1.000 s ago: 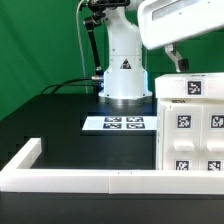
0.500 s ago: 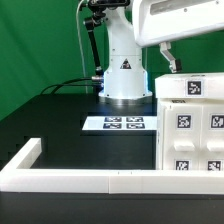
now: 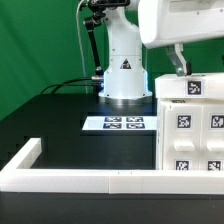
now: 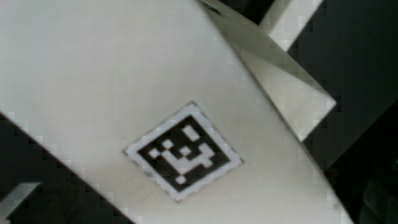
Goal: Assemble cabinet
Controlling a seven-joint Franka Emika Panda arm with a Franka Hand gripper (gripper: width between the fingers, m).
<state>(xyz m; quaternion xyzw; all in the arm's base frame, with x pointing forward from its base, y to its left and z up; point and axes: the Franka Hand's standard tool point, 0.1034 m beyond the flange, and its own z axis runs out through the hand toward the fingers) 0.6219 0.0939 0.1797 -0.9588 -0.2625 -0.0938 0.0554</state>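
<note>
The white cabinet (image 3: pixel 193 125) stands at the exterior view's right, with black-and-white tags on its top and front faces. My gripper (image 3: pixel 180 66) hangs from the white hand at the top right, just above the cabinet's top rear edge. Only one dark finger (image 3: pixel 179 58) shows, but the jaws are open. The wrist view is filled by a white cabinet face (image 4: pixel 107 80) seen very close, bearing one tag (image 4: pixel 185 157). No fingertips show clearly there.
The marker board (image 3: pixel 117 124) lies flat in front of the robot's white base (image 3: pixel 123 70). A long low white border rail (image 3: pixel 70 180) runs along the table's front and left. A green backdrop stands behind.
The hand has shifted slightly lower over the cabinet's top. The cabinet has not moved.
</note>
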